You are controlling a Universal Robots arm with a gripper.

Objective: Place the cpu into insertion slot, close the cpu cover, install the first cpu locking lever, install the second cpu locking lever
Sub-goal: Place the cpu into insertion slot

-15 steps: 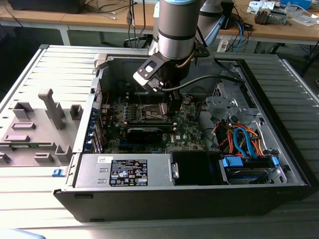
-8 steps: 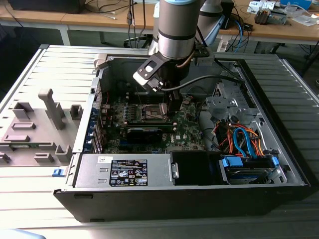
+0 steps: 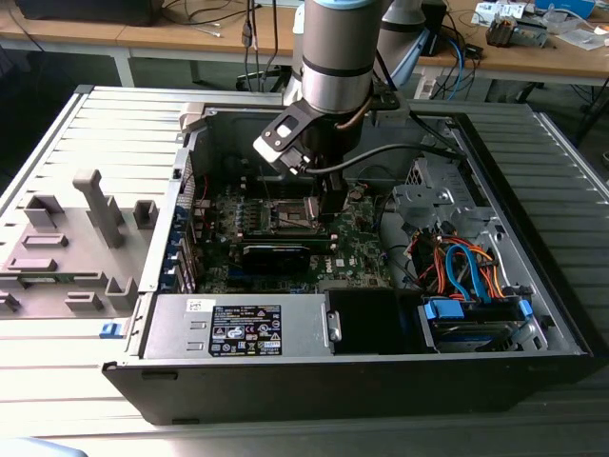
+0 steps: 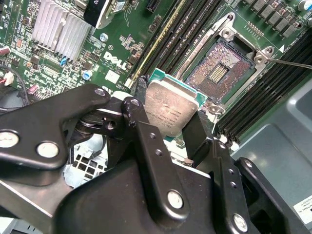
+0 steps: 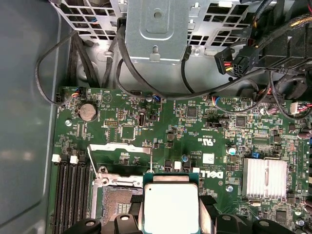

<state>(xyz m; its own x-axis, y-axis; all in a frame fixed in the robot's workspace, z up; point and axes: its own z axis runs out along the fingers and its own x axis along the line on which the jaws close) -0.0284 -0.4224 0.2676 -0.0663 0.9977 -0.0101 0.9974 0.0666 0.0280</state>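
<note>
Cpu (image 4: 170, 109) pinched by edges between two black fingers (image 4: 195, 134) of hand (image 4: 168, 119), metal top showing. Held just beside socket (image 4: 219, 73), not seated; socket open, pins bare. Green motherboard (image 4: 131, 44) around socket, inside open computer case (image 3: 381, 386) on grey tabletop (image 3: 95, 124).

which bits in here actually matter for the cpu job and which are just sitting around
For the job:
cpu, held in the jaws
slot, pins bare
cover, open

Just there:
heatsink
memory slots
coin cell
cables
grey fixtures
</note>
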